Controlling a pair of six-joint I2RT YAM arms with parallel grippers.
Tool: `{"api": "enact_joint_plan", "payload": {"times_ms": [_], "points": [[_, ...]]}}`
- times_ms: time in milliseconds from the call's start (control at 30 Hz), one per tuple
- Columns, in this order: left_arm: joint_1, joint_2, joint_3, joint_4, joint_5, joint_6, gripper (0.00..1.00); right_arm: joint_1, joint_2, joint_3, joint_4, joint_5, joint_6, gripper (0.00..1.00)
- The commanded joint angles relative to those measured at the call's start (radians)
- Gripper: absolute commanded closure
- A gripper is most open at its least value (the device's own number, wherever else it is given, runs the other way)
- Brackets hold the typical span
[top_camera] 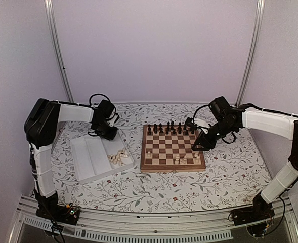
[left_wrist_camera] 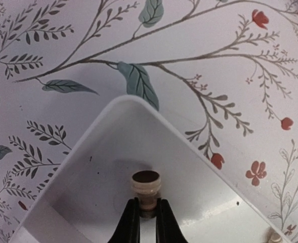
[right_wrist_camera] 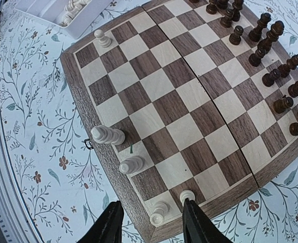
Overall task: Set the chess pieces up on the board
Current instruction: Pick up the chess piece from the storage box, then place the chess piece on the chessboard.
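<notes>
My left gripper [left_wrist_camera: 147,212] is shut on a small cream chess piece [left_wrist_camera: 146,188], held base outward over the far corner of the white tray [left_wrist_camera: 93,167]. In the top view this gripper [top_camera: 105,132] sits at the tray's far end. The board [top_camera: 173,167] lies mid-table. My right gripper [right_wrist_camera: 151,228] is open and empty above the board's near right corner [right_wrist_camera: 154,234]; it also shows in the top view [top_camera: 201,147]. Cream pieces stand on the near ranks: a tall one [right_wrist_camera: 107,135], another [right_wrist_camera: 131,164], a corner piece [right_wrist_camera: 159,212], a pawn [right_wrist_camera: 187,195] by my right finger, and a lone pawn [right_wrist_camera: 102,38].
Dark chessmen [top_camera: 170,128] fill the board's far ranks, also seen in the right wrist view [right_wrist_camera: 270,55]. Several loose cream pieces [top_camera: 118,158] lie heaped in the tray's near right corner [top_camera: 131,164]. A floral cloth [top_camera: 154,195] covers the table.
</notes>
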Motion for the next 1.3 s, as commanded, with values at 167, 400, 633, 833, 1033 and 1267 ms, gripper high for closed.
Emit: {"api": "enact_joint_plan", "payload": {"times_ms": [167,400,633,833,1033,1267], "points": [[-0.005,-0.236,-0.063,-0.132,0.134,-0.001,0.97,-0.001,-0.005,0.119,-0.094,-0.15,-0.135,0.57],[-0.116,-0.393,-0.07,-0.195,0.502,0.037,0.97,0.059,0.009,0.298,-0.152,-0.204,-0.277,0.56],[-0.261,-0.311,0.107,-0.275,0.77,0.031,0.96,0.224,0.083,0.464,-0.172,-0.068,-0.406,0.5],[-0.306,-0.234,0.224,-0.313,0.898,0.034,0.96,0.344,0.134,0.488,-0.166,0.088,-0.483,0.5],[-0.338,-0.169,0.294,-0.37,1.012,0.049,0.95,0.395,0.135,0.451,-0.096,0.221,-0.493,0.49],[-0.36,-0.121,0.341,-0.423,1.027,0.08,0.95,0.418,0.141,0.438,-0.079,0.255,-0.495,0.49]]}}
